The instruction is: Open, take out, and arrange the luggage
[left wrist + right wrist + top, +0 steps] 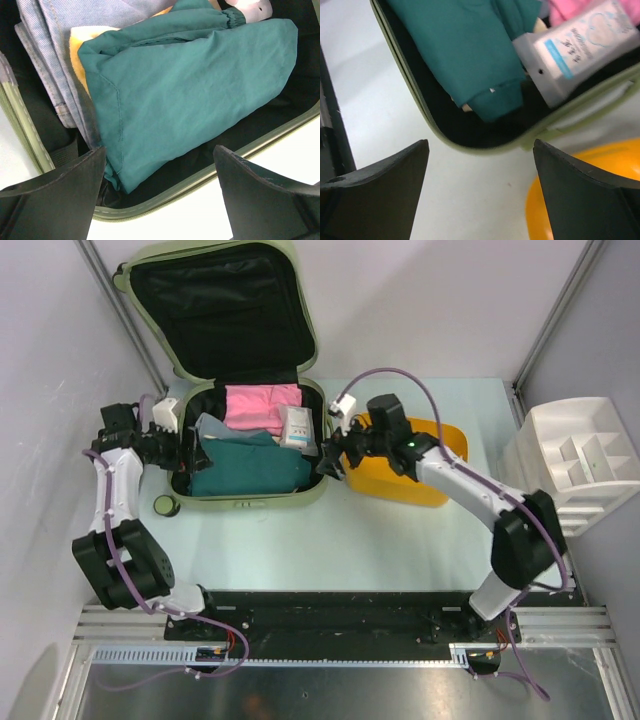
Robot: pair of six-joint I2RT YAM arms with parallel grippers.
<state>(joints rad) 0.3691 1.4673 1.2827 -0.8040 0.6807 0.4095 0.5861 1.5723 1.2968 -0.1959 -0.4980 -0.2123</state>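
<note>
1. At the far-left part of the pale table (330,540) lies the luggage (250,498), a pale sage-green hard-shell suitcase with rounded corners. Lid is up, black lining facing the top camera.
2. Base half is packed. A teal folded garment (245,465) takes the near side, a pink folded cloth (262,405) the far side. A light-blue denim piece (215,428) sits at the left and a white packet with blue print (297,428) at the right.
3. Left gripper (182,453) is at the suitcase's left rim, fingers spread wide, nothing between them.
4. Left wrist view: left gripper (159,150) hangs over the left rim (150,204). Teal garment (200,85) fills most of the frame, with denim (50,40) beside it. A yellow layer (77,50) shows between the two; can't tell what it is.
5. Right gripper (332,462) is at the suitcase's right rim, between the case and an orange-yellow plastic tub (420,480). Fingers are also wide apart and empty.
6. Right wrist view: right gripper (481,142) is above bare table just outside the shell corner (555,131). Teal garment (465,50) and packet (580,47) lie inside the case, and the tub edge (590,185) shows at lower right.
7. White divided organizer tray (580,455) sits at the table's right edge, well apart from the suitcase.
</note>
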